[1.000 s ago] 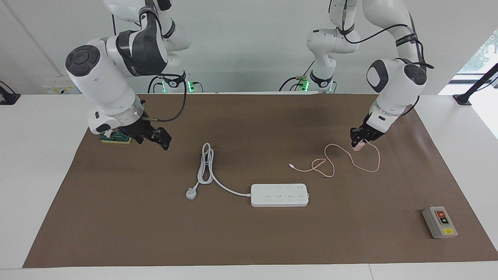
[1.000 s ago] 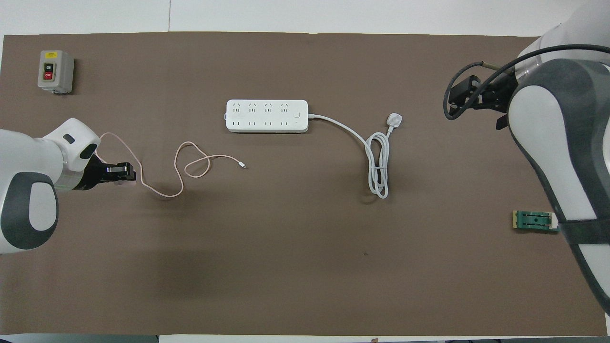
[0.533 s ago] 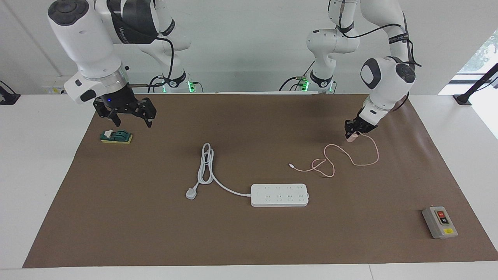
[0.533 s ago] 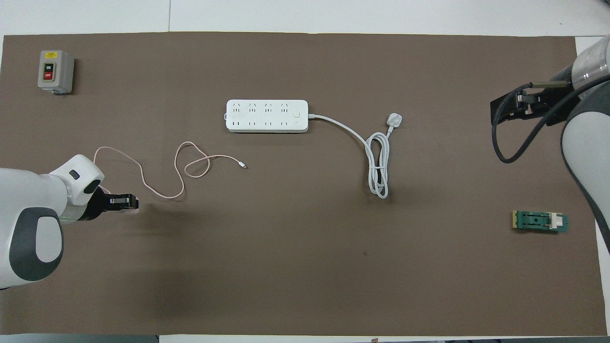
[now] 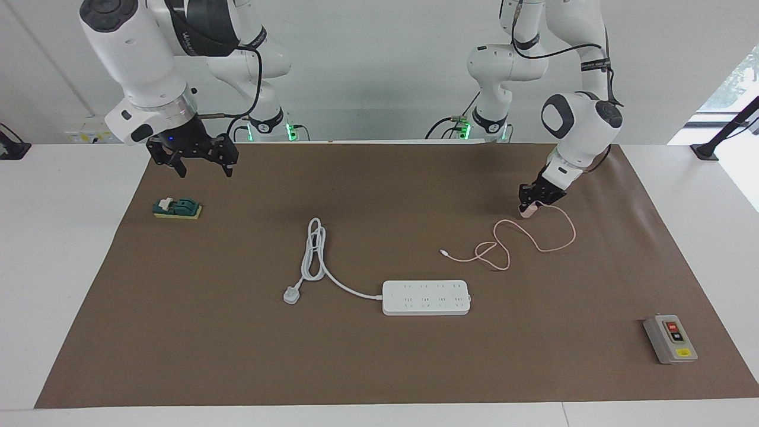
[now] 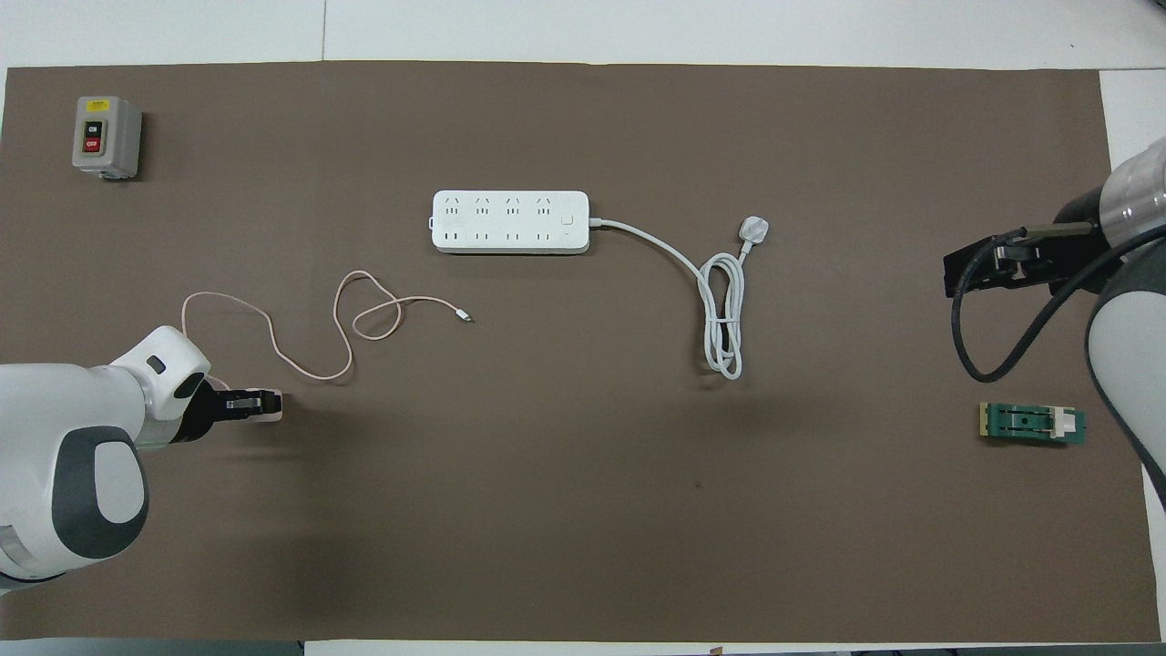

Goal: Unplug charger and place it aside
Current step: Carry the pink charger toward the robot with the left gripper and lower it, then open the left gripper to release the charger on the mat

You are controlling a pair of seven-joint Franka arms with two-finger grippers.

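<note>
pink charger [image 5: 529, 209] pinched in left fingers [image 5: 528, 205]; right fingers [image 5: 201, 170] spread, empty.

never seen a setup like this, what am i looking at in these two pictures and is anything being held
These are two white robot arms at a table covered by a brown mat. One picture faces the robots from across the table; the other looks down from above their own end, so the sides are swapped.

The left claw is shut on the charger, a small pink cube, low over the mat; its thin pink cable trails loose on the mat. The right claw waits up in the air, open and holding nothing, above a small green part.

Also on the mat: a white power strip with nothing plugged in, its coiled cord, and a grey switch box.
</note>
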